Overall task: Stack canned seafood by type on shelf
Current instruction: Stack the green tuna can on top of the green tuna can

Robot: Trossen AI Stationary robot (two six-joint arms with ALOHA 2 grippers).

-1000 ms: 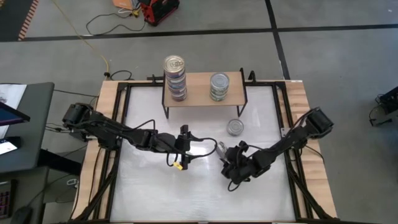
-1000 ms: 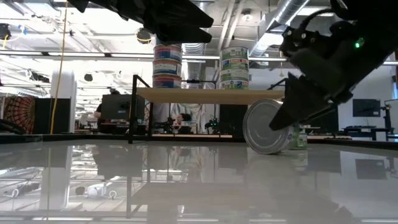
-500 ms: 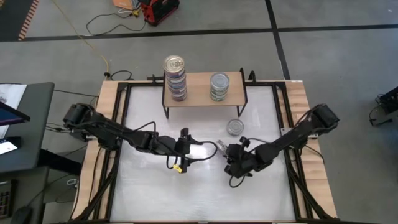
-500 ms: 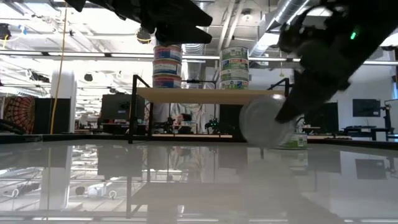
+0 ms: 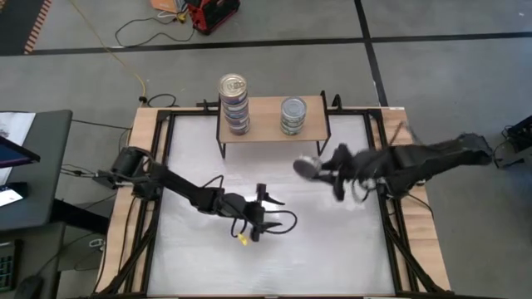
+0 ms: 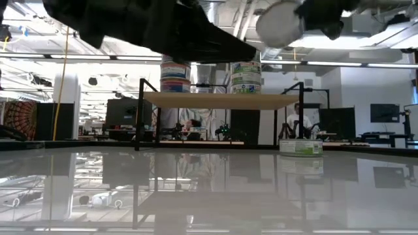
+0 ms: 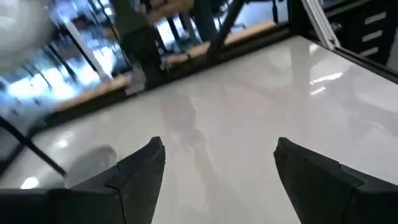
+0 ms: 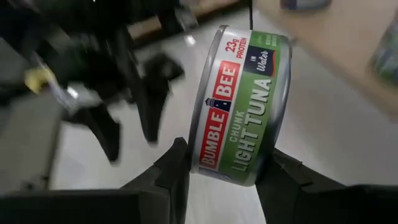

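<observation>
Green-labelled chunk light tuna can point(image 8: 242, 106) sits clenched between the two dark fingers point(image 8: 171, 177) of my right tool point(image 5: 320, 169); the can is on its side in my grip, silver lid facing outward, lifted clear of the white tabletop point(image 5: 199, 149); from above it hangs in front of the shelf point(image 5: 266, 124), off its right front leg; in the low view it rides high, above the level of the shelf board, just right of the shorter stack; my left tool point(image 5: 259, 218) hovers over the middle of the tabletop, fingers point(image 7: 134, 171) spread wide with nothing between them; on the light-wood shelf two stacks stand apart; the taller stack point(image 5: 234, 104) at the left end carries a gold lid and bluish labels; the shorter stack point(image 5: 292, 115) toward the right shows a silver lid and green labels; one more green-labelled can point(image 6: 300, 146) rests flat on the tabletop, seen in the low view, to the right of the shelf; beyond the tabletop a person point(image 6: 300, 121) stands in the room behind.
</observation>
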